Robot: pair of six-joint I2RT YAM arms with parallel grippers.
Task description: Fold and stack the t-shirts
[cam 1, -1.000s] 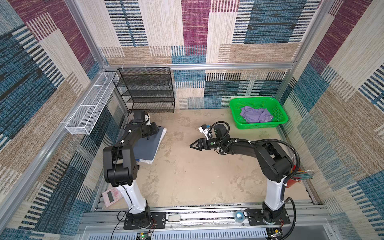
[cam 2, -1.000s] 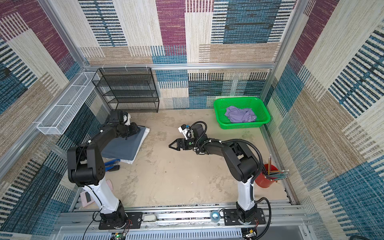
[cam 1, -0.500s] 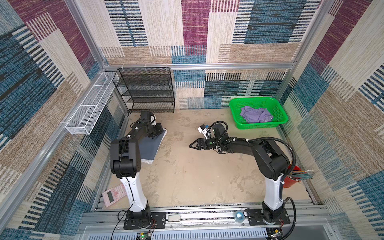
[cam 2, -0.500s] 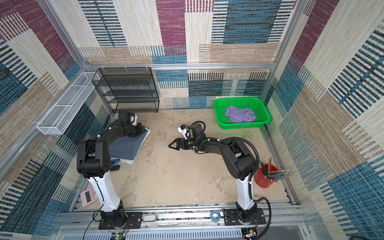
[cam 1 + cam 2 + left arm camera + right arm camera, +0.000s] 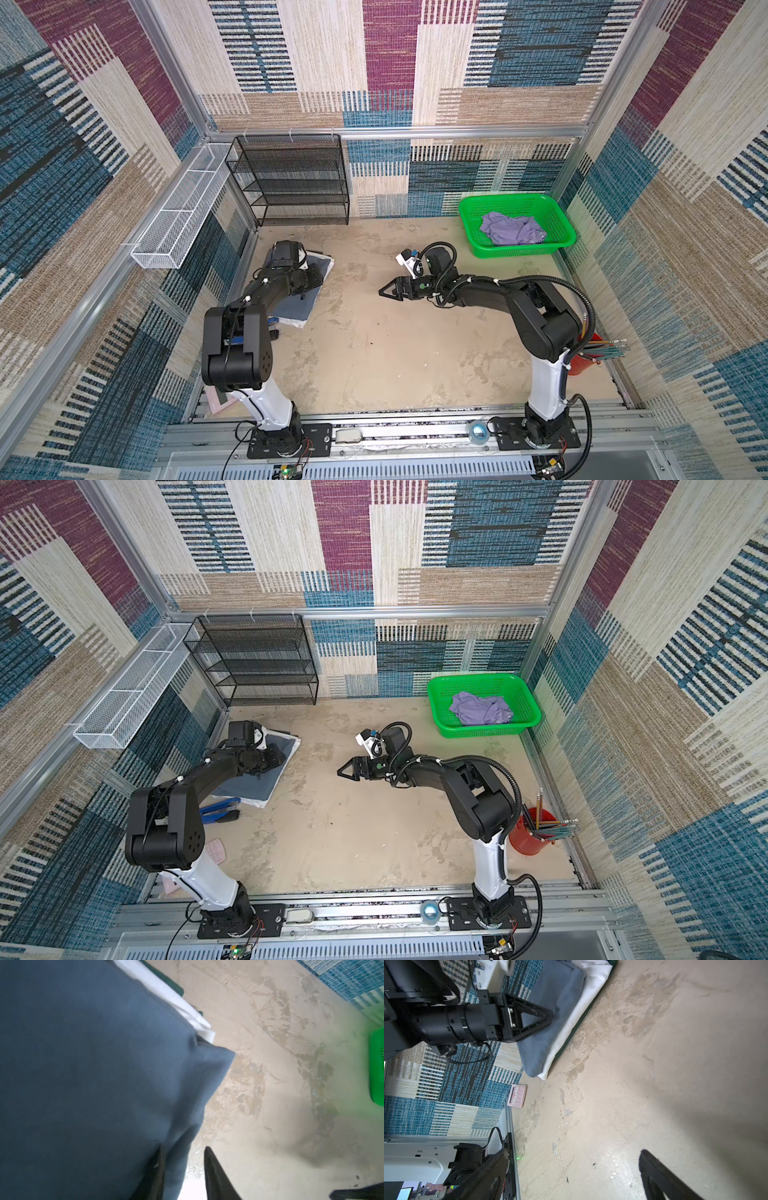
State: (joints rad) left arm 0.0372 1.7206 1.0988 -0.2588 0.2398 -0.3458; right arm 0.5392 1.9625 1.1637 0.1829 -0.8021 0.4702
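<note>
At the left of the table [image 5: 374, 357], I am holding the left gripper [image 5: 183, 1147] low over the folded slate blue-grey t-shirt [image 5: 296, 306]. The shirt is lying as a flat rectangle on a white folded garment [image 5: 571, 1028], its long axis running from near to far. The jaws are standing a narrow gap apart, straddling the shirt's edge that faces mid-table; I cannot tell whether they are pinching cloth. At mid-table, the right gripper [image 5: 385, 291] is hovering over bare surface, spread wide and carrying nothing, its tips pointing toward the folded pile. At the far right, the lavender t-shirt [image 5: 513, 228] is lying crumpled in the green basket [image 5: 515, 252]. I am judging this the deciding relation: that shirt is lying behind the right gripper, opposite its pointing direction, and the right arm is nearer, so it is needing to turn round.
</note>
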